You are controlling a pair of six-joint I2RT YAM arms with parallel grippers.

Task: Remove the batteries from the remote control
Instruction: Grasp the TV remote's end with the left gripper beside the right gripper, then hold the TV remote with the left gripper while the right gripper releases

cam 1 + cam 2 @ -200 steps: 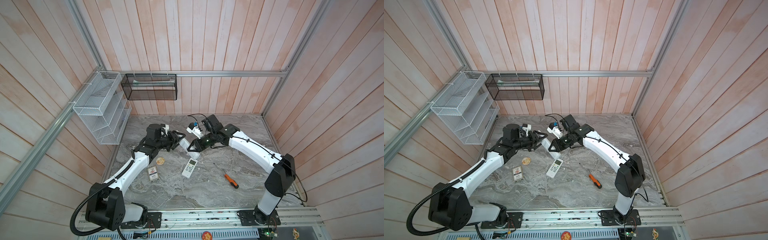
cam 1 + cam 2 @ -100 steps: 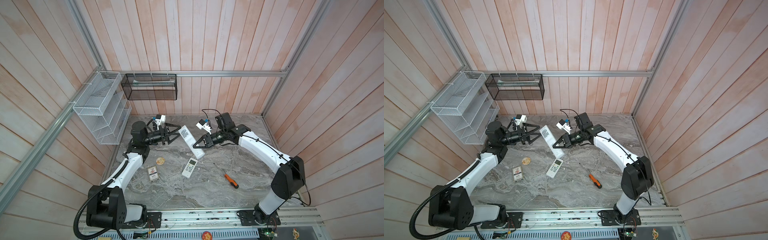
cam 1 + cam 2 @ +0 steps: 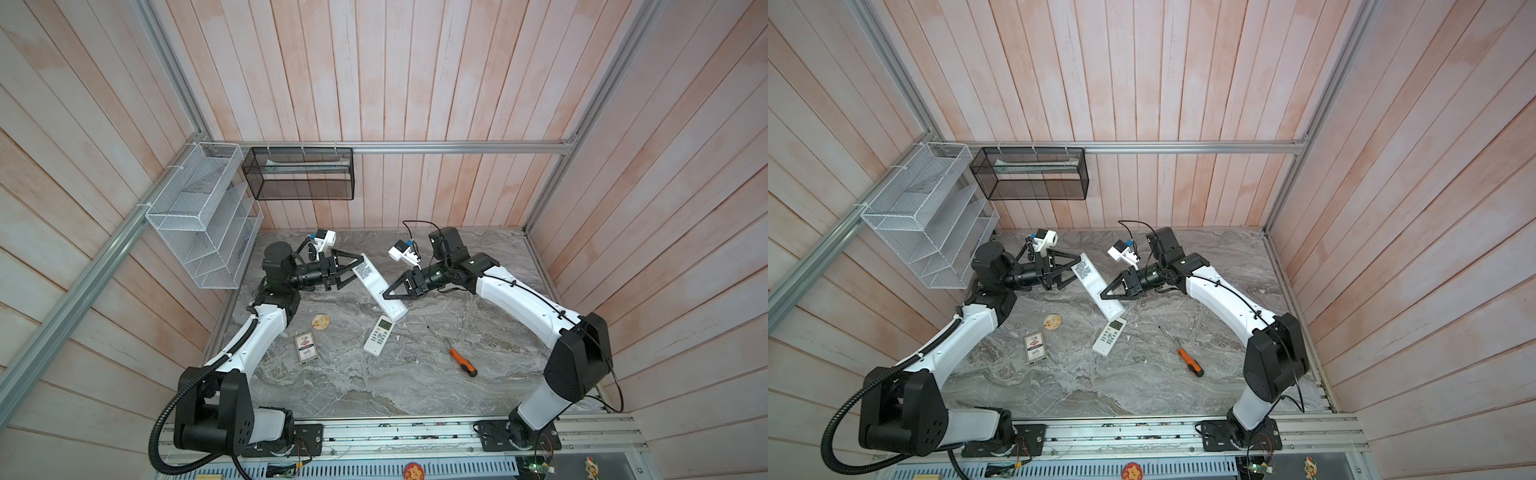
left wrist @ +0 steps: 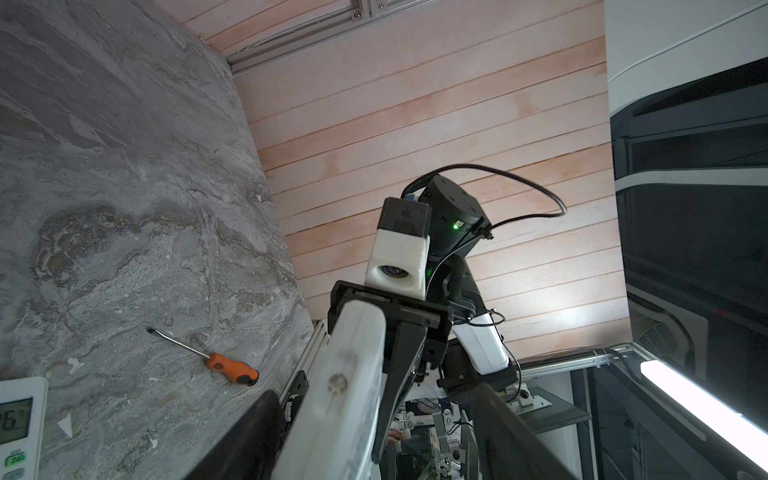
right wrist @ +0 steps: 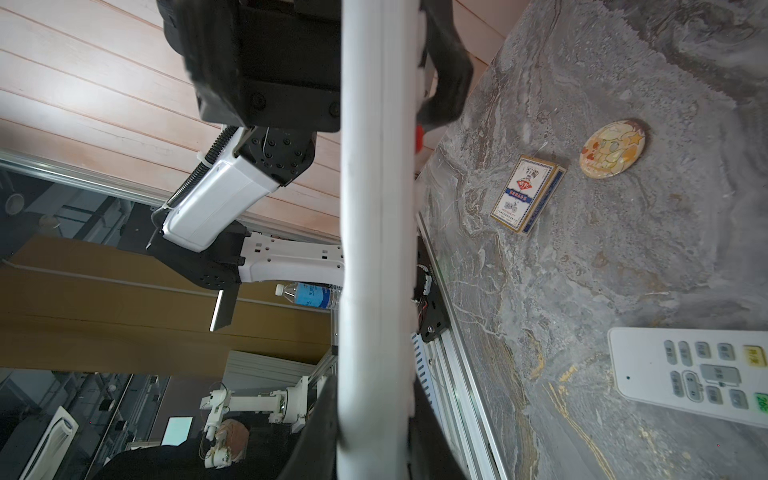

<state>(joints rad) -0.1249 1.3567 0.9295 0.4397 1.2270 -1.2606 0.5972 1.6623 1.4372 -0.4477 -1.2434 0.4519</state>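
In both top views we see the long white remote [image 3: 376, 286] held slanting at mid-frame, over the surface [image 3: 374, 386]. The right pincer [image 3: 385, 296] is clamped on it below its middle. The left pincer [image 3: 358, 270] stands open around its upper end, with a gap beside one finger in the left wrist view. We cannot make out the batteries. Just below lies a small remote [image 3: 379, 335], and to the lower right an orange-handled screwdriver [image 3: 462, 362].
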